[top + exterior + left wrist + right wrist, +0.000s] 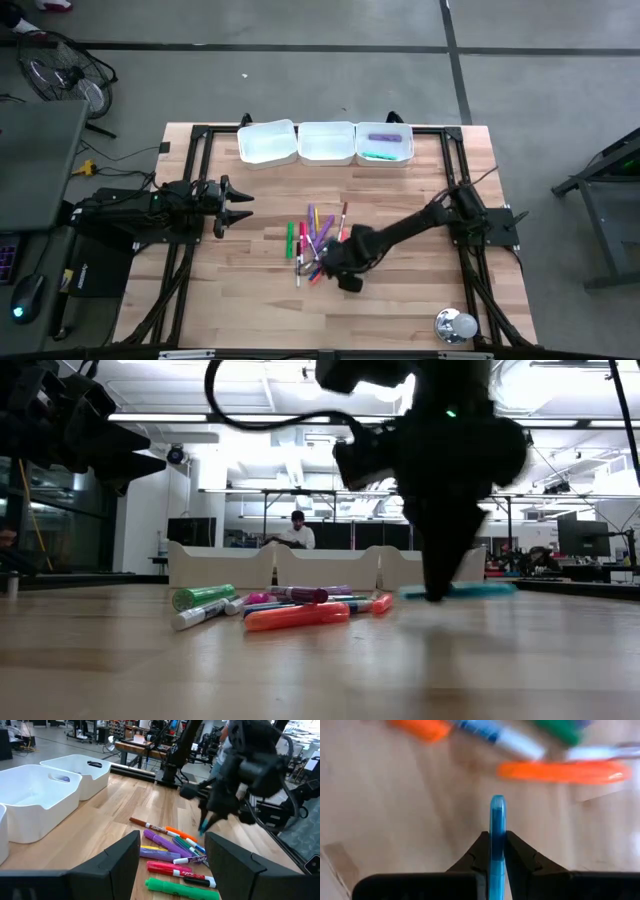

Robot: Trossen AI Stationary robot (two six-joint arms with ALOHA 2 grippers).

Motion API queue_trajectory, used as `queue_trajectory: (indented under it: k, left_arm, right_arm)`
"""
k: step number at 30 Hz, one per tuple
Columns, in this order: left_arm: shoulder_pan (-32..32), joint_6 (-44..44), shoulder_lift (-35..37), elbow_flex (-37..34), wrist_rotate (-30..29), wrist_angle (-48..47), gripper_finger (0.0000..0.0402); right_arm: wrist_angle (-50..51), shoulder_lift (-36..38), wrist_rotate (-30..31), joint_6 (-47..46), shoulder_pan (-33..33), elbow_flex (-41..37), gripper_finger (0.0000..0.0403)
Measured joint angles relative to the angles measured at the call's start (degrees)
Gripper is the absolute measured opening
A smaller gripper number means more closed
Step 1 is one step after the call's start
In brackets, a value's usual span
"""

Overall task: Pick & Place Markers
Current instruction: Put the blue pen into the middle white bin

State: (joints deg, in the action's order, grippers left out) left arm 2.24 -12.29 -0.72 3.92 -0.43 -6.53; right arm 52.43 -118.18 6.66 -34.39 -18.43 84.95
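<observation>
A loose heap of coloured markers [315, 240] lies flat on the wooden table's middle; the low view shows them as a row [290, 615]. My right gripper [348, 278] stands just right of and nearer than the heap, pointing down, shut on a teal marker [497, 810]. That marker shows level in the low view [470, 589]. My left gripper [235, 205] waits open at the table's left side, pointing level toward the heap, and holds nothing [172, 865]. My right gripper pinches the teal marker's barrel [497, 827] between its two fingers, coming from above and pointing down. The fingers lie across the marker. It sits about level, and more of it sticks out on one side of the fingers [480, 589]. It seems just clear of the table.
Three white trays [268, 143] [327, 143] [384, 143] stand in a row along the far edge; the right one holds a purple and a green marker. A shiny round object [455, 325] sits at the near right corner. Bare wood lies in front of the heap.
</observation>
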Motion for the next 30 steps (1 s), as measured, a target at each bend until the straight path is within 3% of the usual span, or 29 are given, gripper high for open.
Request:
queue_trajectory:
  k: [11, 20, 30]
  left_arm:
    - [0.0, 0.0, 0.0, 0.0, 0.0, 0.0, 0.0220]
    - [0.0, 0.0, 0.0, 0.0, 0.0, 0.0, 0.0220]
    - [0.0, 0.0, 0.0, 0.0, 0.0, 0.0, 0.0220]
  right_arm:
    - [0.4, 7.6, 4.2, 5.0, 11.0, 0.3, 0.0026]
    - [-2.2, 11.2, 4.1, 14.0, 22.8, 0.3, 0.0026]
    - [-11.0, 11.5, -1.2, 27.0, 35.6, 0.4, 0.0025]
